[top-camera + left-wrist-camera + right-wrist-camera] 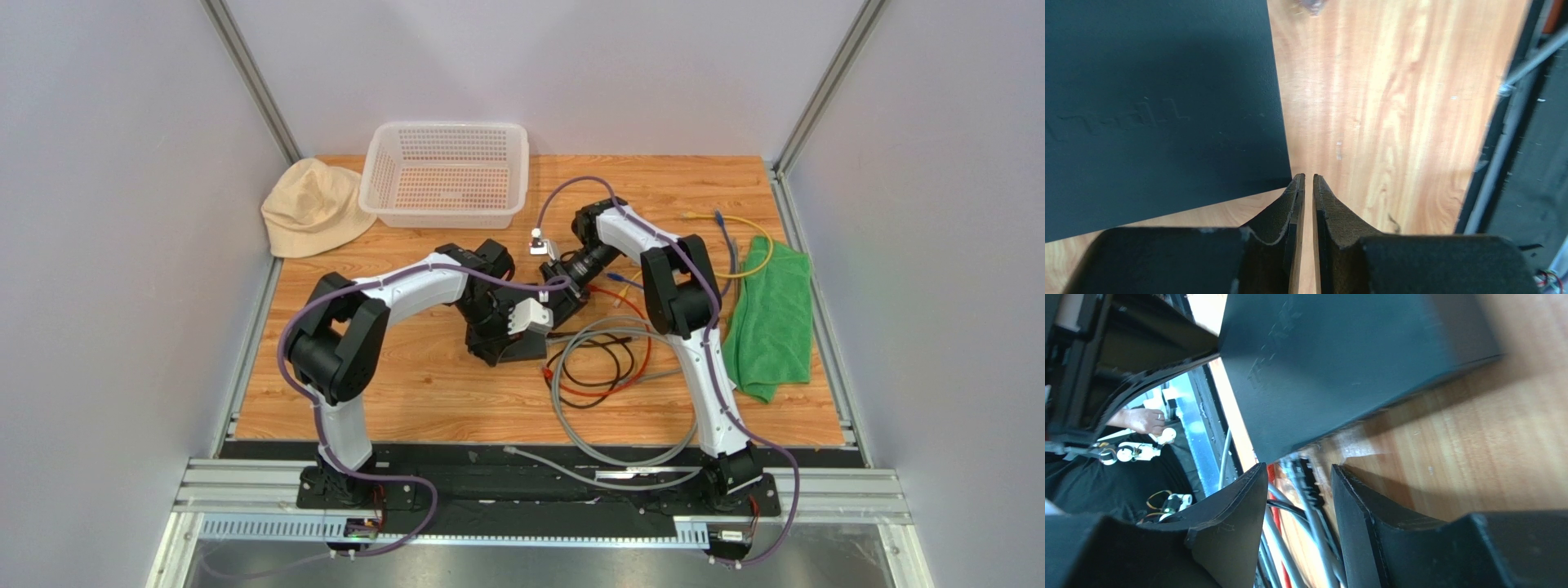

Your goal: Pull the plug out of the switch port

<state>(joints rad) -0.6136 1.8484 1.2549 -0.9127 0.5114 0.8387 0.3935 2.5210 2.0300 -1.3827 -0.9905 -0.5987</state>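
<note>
Left gripper (1309,179) has its fingers drawn almost together with nothing between them, its tips just off a corner of the switch (1155,110), which lies flat at the middle of the wooden table (405,398). Right gripper (1298,473) has its fingers spread apart, straddling the cables (1318,539) at the switch's edge.
</note>
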